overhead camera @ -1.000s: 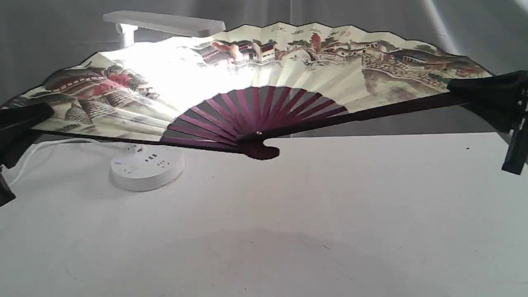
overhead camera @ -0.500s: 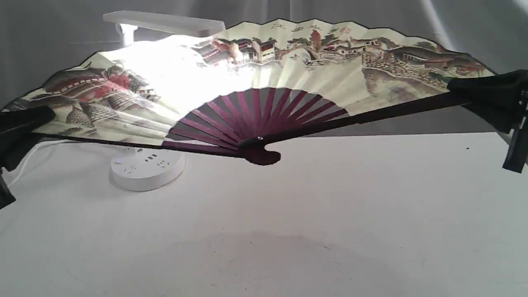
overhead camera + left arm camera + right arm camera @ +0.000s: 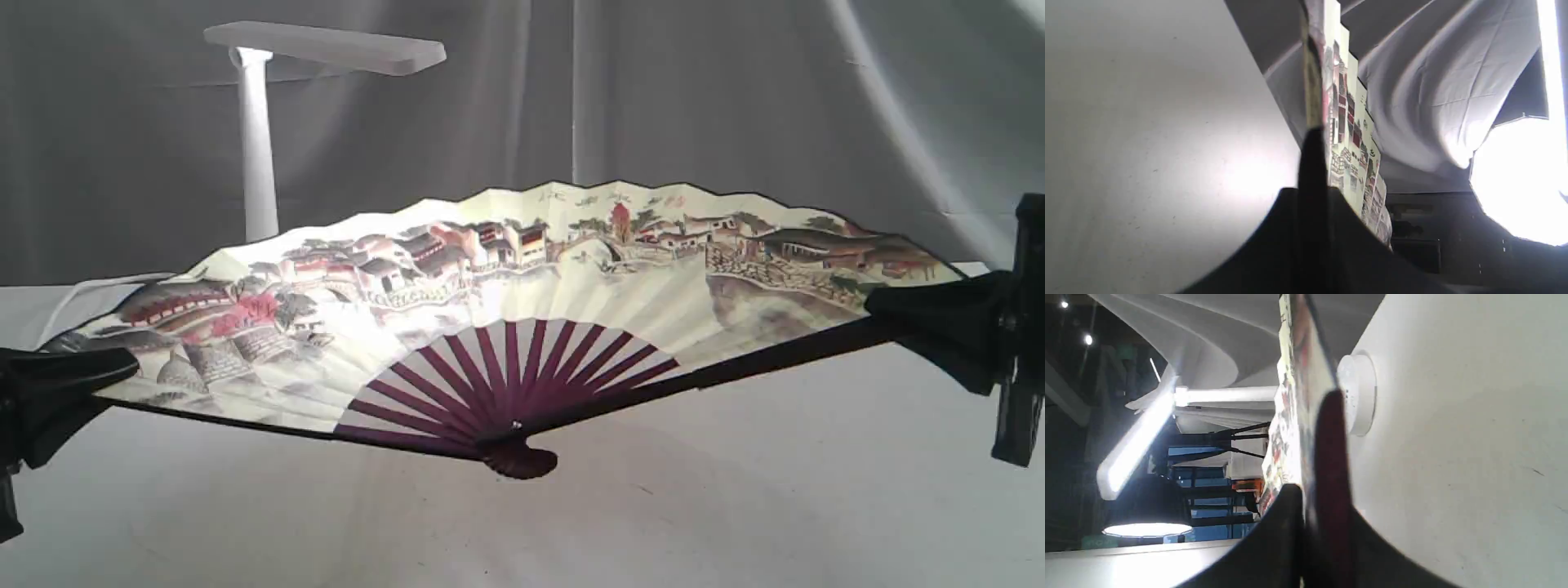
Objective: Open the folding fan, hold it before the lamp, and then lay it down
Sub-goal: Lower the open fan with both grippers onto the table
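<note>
Left gripper [image 3: 114,371], right gripper [image 3: 890,310] pinch folding fan [image 3: 571,269] ends; lamp [image 3: 257,163] behind.

A white counter [image 3: 735,523] fills the lower part of the exterior view, matte and lightly scuffed, with a small dark mark [image 3: 645,490] near its middle. Behind it a grey cloth backdrop [image 3: 694,98] hangs in long vertical folds, with a pale diagonal crease on its right side. The left wrist view shows this cloth in broad folds and, past its edge, a large round studio light [image 3: 1523,183], blown out to white against a dark room. The right wrist view shows thin dark tripod legs [image 3: 1241,437], a blue shelf-like structure [image 3: 1208,490], a bright oval light [image 3: 1147,529] and small ceiling spots [image 3: 1088,339].
</note>
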Robot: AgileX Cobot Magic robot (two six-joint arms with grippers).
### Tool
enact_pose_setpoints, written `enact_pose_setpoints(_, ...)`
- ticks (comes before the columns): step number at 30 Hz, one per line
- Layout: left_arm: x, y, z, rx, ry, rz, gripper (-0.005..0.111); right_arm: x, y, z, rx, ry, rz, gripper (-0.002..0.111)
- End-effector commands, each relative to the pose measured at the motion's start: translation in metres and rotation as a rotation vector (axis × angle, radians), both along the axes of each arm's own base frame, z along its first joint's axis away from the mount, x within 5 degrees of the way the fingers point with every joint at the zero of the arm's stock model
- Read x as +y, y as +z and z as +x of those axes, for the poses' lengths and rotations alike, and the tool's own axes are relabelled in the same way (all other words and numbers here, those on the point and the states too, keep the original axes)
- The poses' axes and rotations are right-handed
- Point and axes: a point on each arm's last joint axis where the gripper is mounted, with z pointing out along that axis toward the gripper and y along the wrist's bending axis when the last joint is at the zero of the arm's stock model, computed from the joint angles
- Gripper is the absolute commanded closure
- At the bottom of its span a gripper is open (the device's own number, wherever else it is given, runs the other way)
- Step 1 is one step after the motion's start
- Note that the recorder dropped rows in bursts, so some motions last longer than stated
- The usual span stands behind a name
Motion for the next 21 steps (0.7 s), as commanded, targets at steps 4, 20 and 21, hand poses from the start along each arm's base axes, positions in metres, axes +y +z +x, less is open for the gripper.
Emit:
enact_pose_setpoints(4,0.007,-0.036,-0.018,0.108,0.083,0.216,0.107,-0.006,-0.041,-0.012,0.071,-0.102,-0.054,0.108)
enact_pose_setpoints(20,0.003,-0.065,-0.047,0.151,-0.014,0.48,0.107,-0.01,-0.091,-0.046,0.205,-0.149,-0.416,0.108)
enact_pose_setpoints(21,0.004,-0.064,-0.046,0.143,-0.01,0.487,0.107,-0.011,-0.094,-0.047,0.223,-0.159,-0.436,0.108)
